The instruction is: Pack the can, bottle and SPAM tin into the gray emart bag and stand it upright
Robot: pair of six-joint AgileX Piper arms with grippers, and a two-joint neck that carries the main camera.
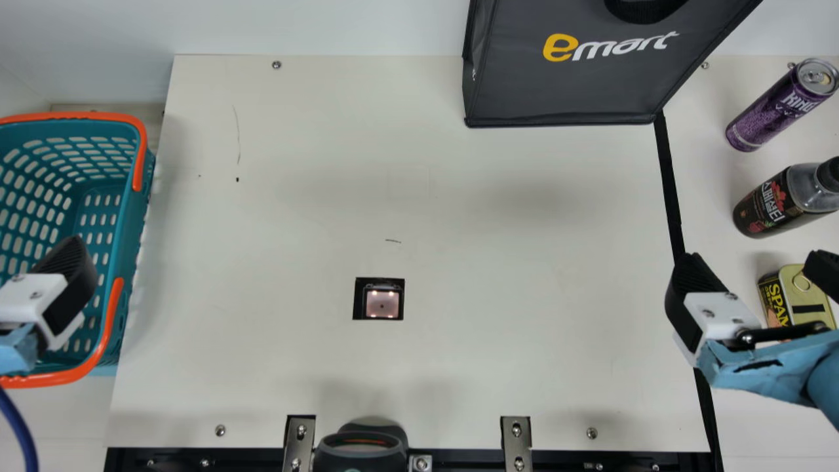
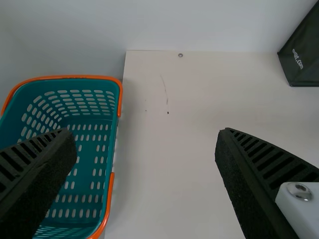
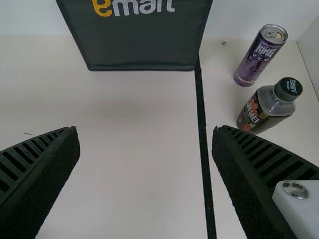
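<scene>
The left gripper (image 2: 145, 133) is wide, with nothing in it, near the blue-green plastic basket with orange handles (image 1: 124, 236). It could help keep the tall, dark gray cloth bag (image 1: 564, 88) standing at the back. The right gripper (image 3: 145, 131) is wide too, with nothing in it. Next, it should pick one thing, come straight down and squeeze softly round the middle. The small, gold-topped metal tin (image 1: 811, 298) sits close to it; the slim purple metal can (image 1: 770, 115) and the round dark bottle with a dark cap (image 1: 767, 206) stand farther back.

For room, the basket's rim could bump the left arm. The middle of the cream bench (image 1: 459, 367) has lots of space for moving. The bag's bottom edge could catch a low thing. On the right, the can and bottle stand near each other, so fingers need care there.
</scene>
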